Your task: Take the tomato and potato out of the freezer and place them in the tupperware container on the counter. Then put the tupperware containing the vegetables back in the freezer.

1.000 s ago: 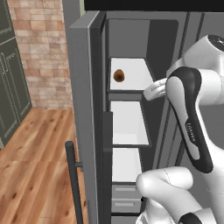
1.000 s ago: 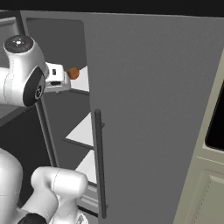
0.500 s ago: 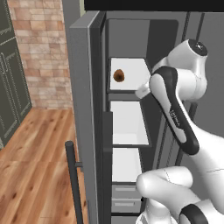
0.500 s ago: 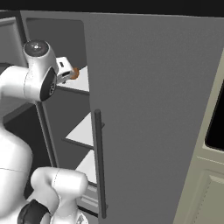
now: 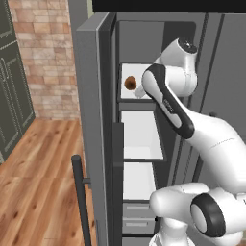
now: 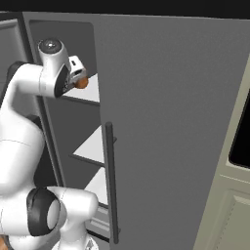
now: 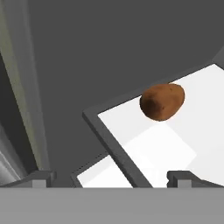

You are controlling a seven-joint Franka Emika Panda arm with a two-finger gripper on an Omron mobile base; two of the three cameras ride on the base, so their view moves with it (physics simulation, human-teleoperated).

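One potato (image 7: 162,101) is sitting on the freezer's (image 5: 91,96) top white shelf (image 7: 192,135), near its front edge. The gripper (image 7: 109,176) is hanging in front of it, jaws spread wide and empty. It's round (likely rolling), so an off-centre close risks nudging it deeper. One orange-red blob, the same potato, is peeking past the wrist.

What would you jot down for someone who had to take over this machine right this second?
Gripper: open, empty, reaching toward the top shelf of the freezer.
Potato: lying on that white shelf ahead of the fingertips, not touched yet.
Done: freezer door stands open.
Left: grasp the potato, fetch the tomato, put both in the tupperware on the counter, return it to the freezer.
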